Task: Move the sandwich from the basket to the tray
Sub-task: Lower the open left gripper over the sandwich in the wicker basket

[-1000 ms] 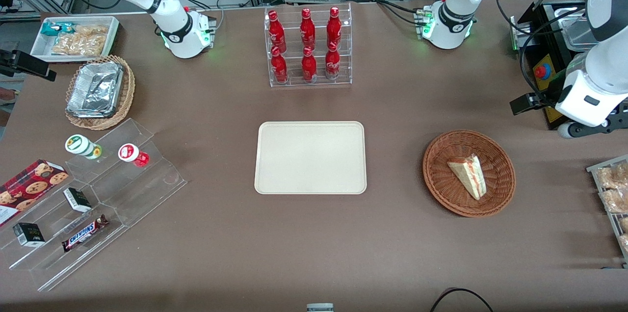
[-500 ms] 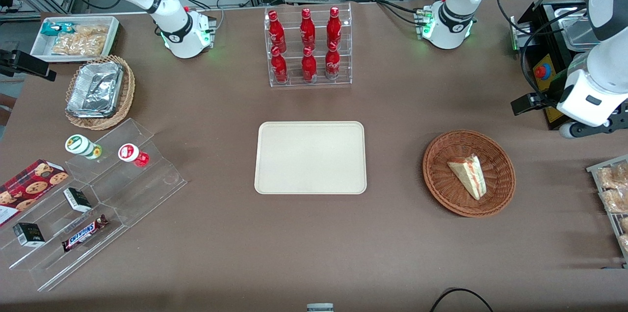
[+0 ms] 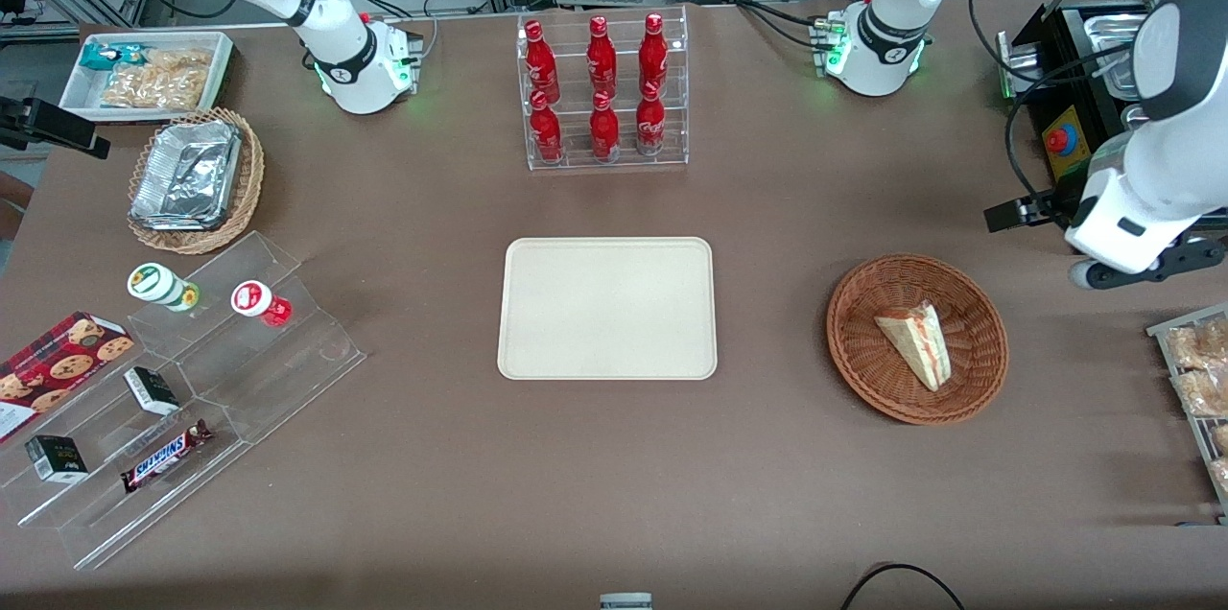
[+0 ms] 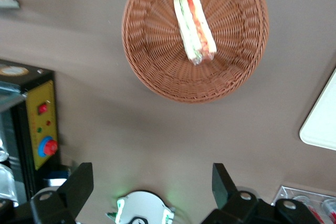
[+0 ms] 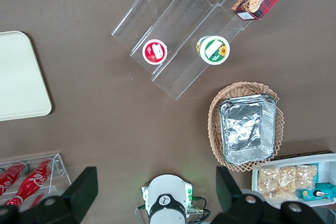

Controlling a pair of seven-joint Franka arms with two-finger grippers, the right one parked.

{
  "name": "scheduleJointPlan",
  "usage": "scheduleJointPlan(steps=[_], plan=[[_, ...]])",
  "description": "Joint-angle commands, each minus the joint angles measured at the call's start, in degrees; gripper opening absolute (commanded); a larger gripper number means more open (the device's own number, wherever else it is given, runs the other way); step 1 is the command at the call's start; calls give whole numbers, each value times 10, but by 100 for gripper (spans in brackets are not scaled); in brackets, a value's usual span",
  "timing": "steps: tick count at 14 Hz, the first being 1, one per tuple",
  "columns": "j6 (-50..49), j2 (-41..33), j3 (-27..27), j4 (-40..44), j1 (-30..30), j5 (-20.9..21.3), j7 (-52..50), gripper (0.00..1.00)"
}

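Front view shows the gripper point(image 4: 152, 179), fingers apart, high above the table beside the basket point(image 3: 979, 356); its sandwich point(image 3: 916, 341) looks light and squashy, best pinched gently across its flat bread faces.

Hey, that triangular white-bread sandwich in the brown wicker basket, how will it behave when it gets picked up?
The triangular white-bread sandwich is probably soft: its stacked layers could squash or slide apart. It looks light. The open gripper hangs above bare table, farther from the front camera than the brown wicker basket.
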Motion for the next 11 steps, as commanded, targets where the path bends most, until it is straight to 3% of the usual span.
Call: scheduleJointPlan(steps=[1, 4, 11], plan=[[47, 7, -2, -49, 10, -16, -20, 100], [152, -5, -3, -137, 6, -17, -70, 100], [305, 63, -3, -179, 3, -16, -139, 100]])
